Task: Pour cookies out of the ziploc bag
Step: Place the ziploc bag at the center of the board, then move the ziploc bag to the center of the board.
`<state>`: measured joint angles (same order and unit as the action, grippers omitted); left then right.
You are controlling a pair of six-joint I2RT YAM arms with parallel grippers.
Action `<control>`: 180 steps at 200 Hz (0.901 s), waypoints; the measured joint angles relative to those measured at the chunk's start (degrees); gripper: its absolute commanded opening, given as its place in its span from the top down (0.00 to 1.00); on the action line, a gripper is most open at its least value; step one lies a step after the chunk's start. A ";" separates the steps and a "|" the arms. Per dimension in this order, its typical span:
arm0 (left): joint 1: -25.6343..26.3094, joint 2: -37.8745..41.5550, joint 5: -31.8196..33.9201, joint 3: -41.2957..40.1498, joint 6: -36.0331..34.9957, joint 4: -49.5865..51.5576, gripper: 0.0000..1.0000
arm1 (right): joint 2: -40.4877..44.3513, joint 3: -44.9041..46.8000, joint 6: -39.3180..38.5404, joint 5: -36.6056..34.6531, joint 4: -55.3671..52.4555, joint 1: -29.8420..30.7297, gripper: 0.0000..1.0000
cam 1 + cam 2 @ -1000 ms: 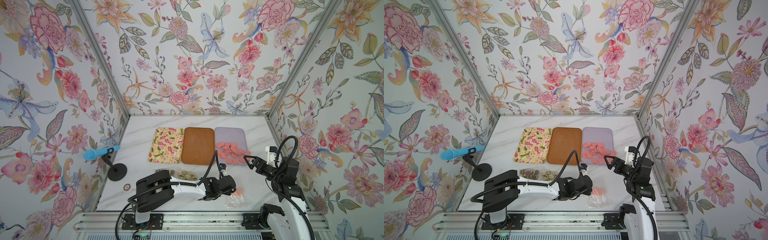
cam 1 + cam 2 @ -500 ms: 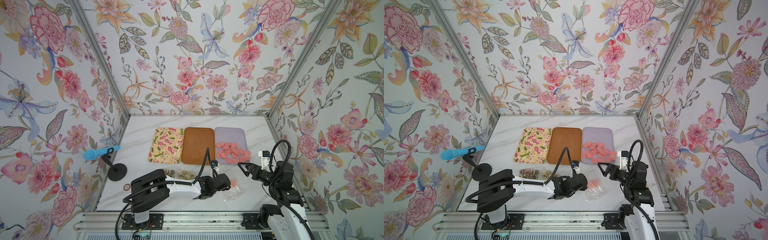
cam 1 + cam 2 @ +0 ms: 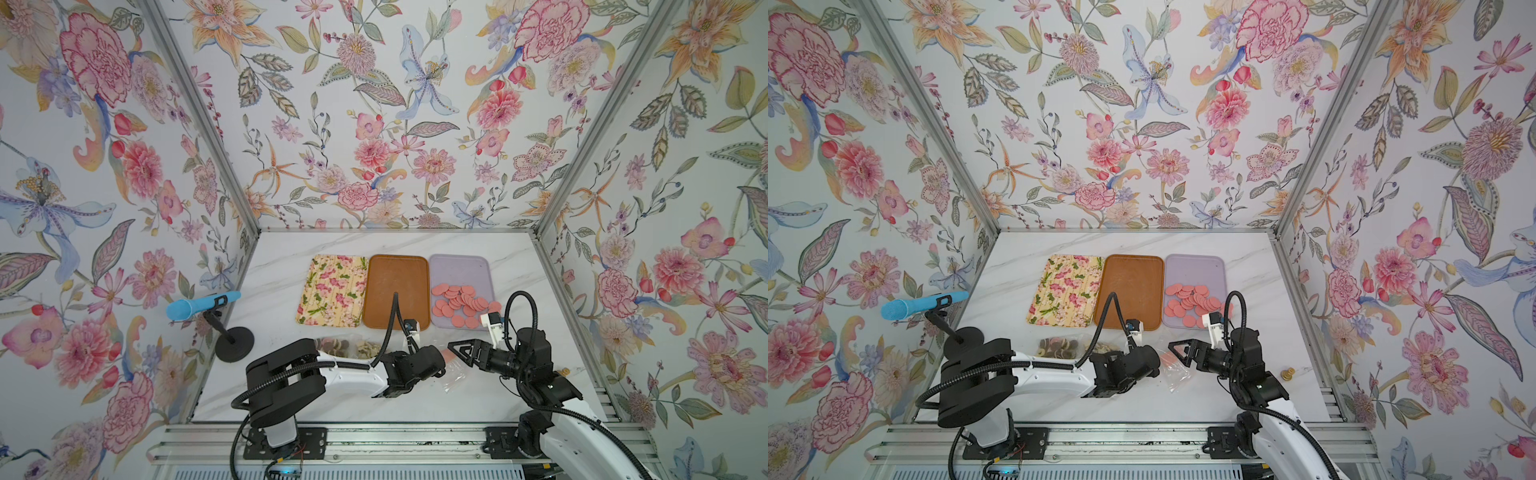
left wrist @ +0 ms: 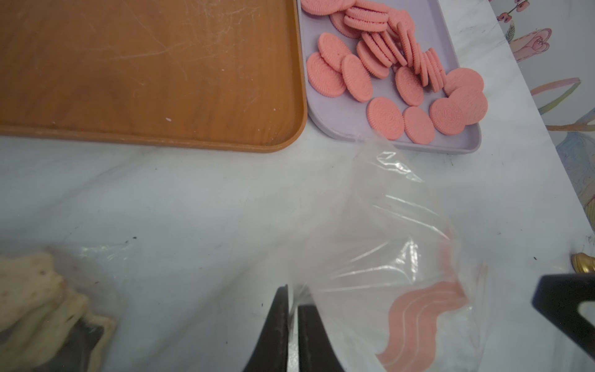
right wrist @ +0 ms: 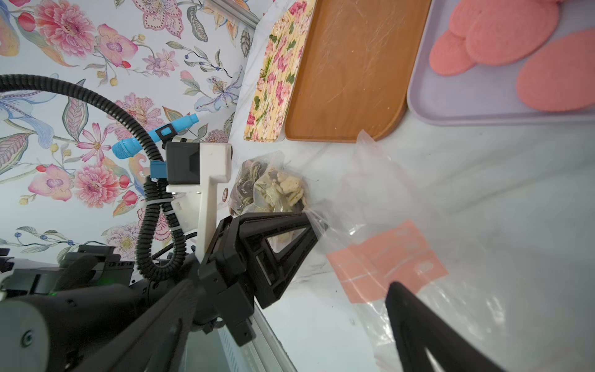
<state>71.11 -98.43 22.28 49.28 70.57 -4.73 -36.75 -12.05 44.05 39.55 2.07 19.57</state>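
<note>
Right gripper [image 3: 459, 353], jaws spread wide, has dropped toward the clear ziploc bag [image 4: 386, 244] just ahead of it. Left gripper [image 4: 293, 298] pinches the bag's edge. Pink cookies [image 4: 380, 61] lie on the lilac tray [image 4: 341, 124] beyond both.

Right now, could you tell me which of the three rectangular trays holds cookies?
The lilac plastic tray: round pink cookies lie on it, while the brown wood-grain tray and the floral tray are bare.
</note>
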 measured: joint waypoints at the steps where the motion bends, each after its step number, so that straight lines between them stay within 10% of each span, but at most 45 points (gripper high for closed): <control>1: 0.00 0.07 -0.02 -0.07 -0.07 -0.04 0.81 | -0.07 0.15 0.13 -0.11 0.22 0.22 0.05; 180: 1.20 31.34 1.29 -13.14 -3.28 12.33 0.56 | -15.91 1.11 1.73 -14.40 4.50 8.87 0.05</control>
<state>72.31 -67.09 23.57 36.14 67.29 7.60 -52.66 -10.94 45.78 25.15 6.57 28.45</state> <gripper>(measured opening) 0.433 0.957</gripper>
